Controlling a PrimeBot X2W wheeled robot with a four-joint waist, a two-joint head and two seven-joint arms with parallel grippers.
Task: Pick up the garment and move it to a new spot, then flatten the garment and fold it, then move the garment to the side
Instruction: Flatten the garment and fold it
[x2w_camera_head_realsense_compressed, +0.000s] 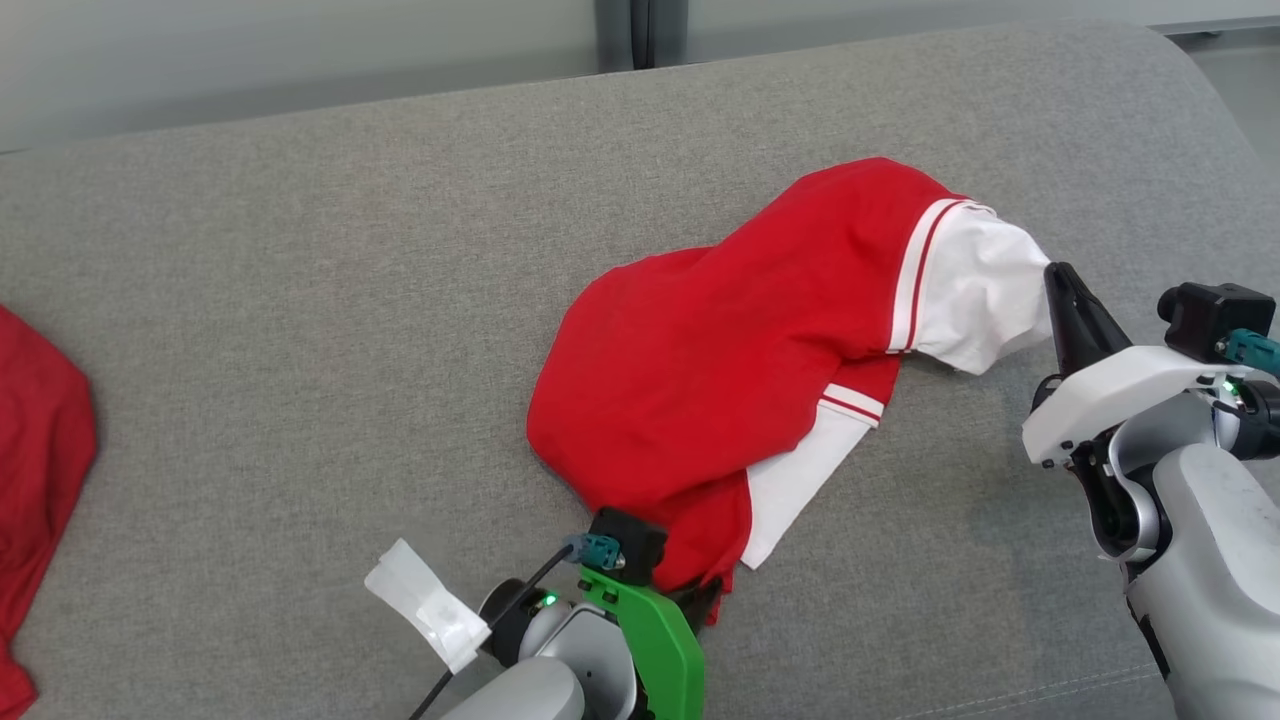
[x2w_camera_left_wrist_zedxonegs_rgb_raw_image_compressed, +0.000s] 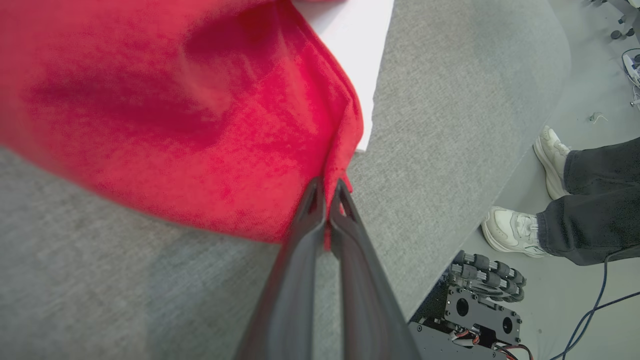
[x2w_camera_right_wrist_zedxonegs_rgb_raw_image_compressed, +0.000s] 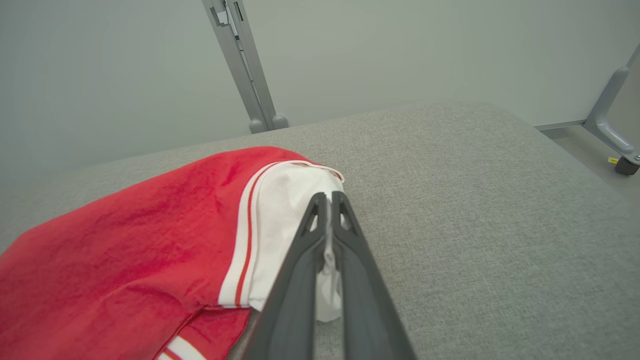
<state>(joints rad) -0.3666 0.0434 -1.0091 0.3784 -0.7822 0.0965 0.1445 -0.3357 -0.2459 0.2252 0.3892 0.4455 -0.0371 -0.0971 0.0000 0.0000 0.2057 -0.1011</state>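
Both clamped: left hand on garment red edge, right hand on white end.

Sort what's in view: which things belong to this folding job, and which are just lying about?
In the job: red-and-white garment; left tool, shut on its red edge; right tool, shut on its white part; grey cushion underneath.
Lying about: second red cloth at far left; a person's white shoes.

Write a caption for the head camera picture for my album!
Left claw and right claw each pinch one end of a red-and-white shirt on a grey cushion.
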